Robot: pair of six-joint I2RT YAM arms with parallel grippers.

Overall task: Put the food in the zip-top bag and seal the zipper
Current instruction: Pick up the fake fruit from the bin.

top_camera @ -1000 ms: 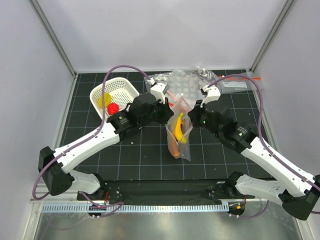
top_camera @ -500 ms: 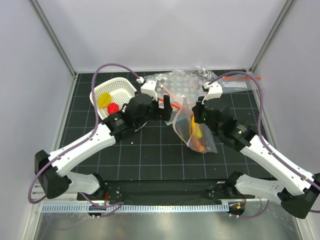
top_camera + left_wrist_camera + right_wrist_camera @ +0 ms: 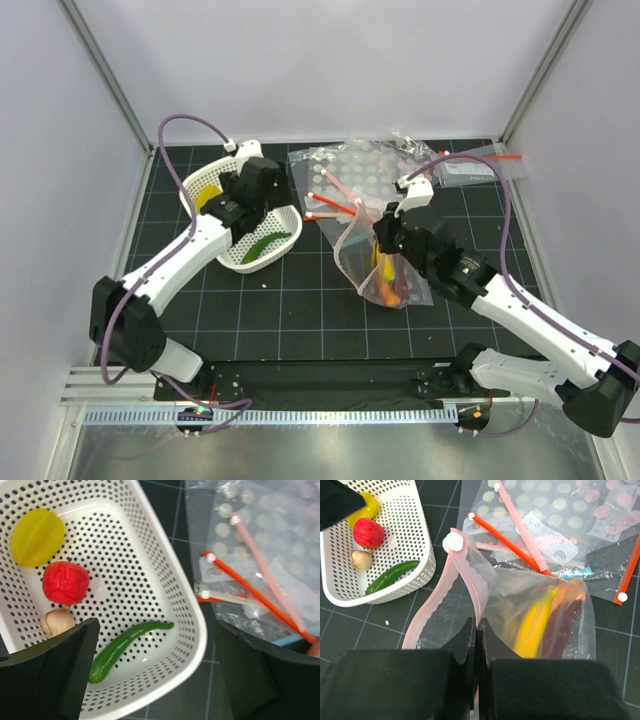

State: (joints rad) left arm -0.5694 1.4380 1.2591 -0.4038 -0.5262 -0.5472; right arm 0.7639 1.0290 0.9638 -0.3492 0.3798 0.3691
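Note:
The zip-top bag (image 3: pixel 352 248) hangs from my right gripper (image 3: pixel 381 230), which is shut on the zipper (image 3: pixel 470 575), a pink strip at the bag's mouth. My right gripper (image 3: pixel 476 626) pinches one lip while the other lip curls away to the left. A yellow banana (image 3: pixel 534 625) and an orange-brown hot dog (image 3: pixel 567 615) lie inside. My left gripper (image 3: pixel 156 630) is open above the white basket (image 3: pixel 190 605) and holds nothing. In the basket are a yellow round piece (image 3: pixel 38 536), a red piece (image 3: pixel 65 582), a beige piece (image 3: pixel 57 621) and a green pepper (image 3: pixel 127 647).
Other clear dotted bags (image 3: pixel 360 175) with orange and pink strips lie behind the held bag. One more bag (image 3: pixel 470 170) sits at the back right. The basket (image 3: pixel 225 255) stands at the left on the black grid mat. Metal frame posts flank the table.
My left gripper let go of the bag's mouth, opened, and swung left over the basket. The bag now hangs from my right gripper alone.

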